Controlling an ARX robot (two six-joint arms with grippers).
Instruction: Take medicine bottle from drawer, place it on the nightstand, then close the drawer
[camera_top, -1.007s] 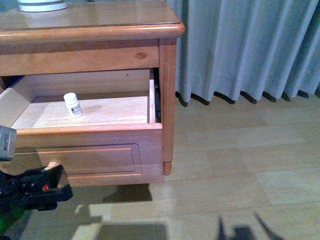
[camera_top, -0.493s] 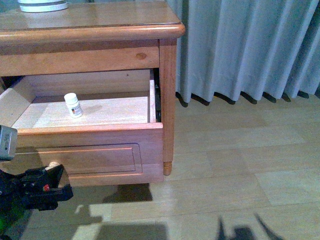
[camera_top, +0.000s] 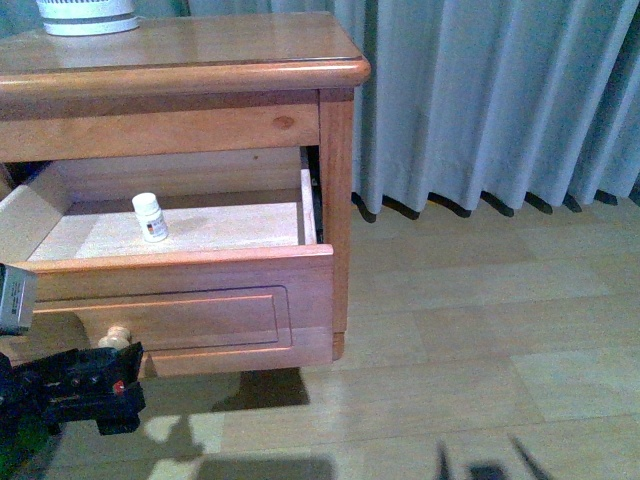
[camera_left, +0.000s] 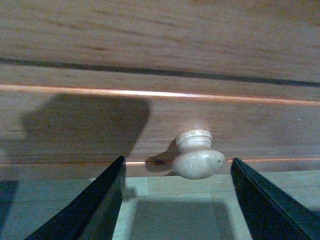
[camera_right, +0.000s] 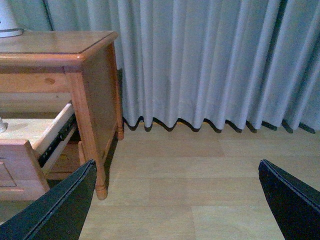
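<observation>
**Desk:** Where is the bottle?

**Me:** I see the bottle (camera_top: 150, 217) upright on the pale floor of the drawer (camera_top: 180, 262), toward the back and left of middle, touching none of the walls. The drawer stands open, out from the nightstand (camera_top: 200, 75).

**Desk:** Anything on top?

**Me:** Only a white device (camera_top: 88, 15) at the back left corner, cut off by the frame edge.

**Desk:** Your left gripper?

**Me:** My left gripper (camera_left: 177, 159) is low in front of the drawer face. Its jaws are spread wide, one on each side of the knob (camera_left: 197, 159), and neither touches it. The knob sits closer to one finger than the other. From the front camera I see the gripper just below the knob, near the floor (camera_top: 450, 340).

**Desk:** And the right?

**Me:** My right gripper (camera_right: 176, 165) is spread too, with nothing in it. It is well apart from the nightstand and faces the curtain (camera_top: 480, 100) and bare floor beside the cabinet.
</observation>
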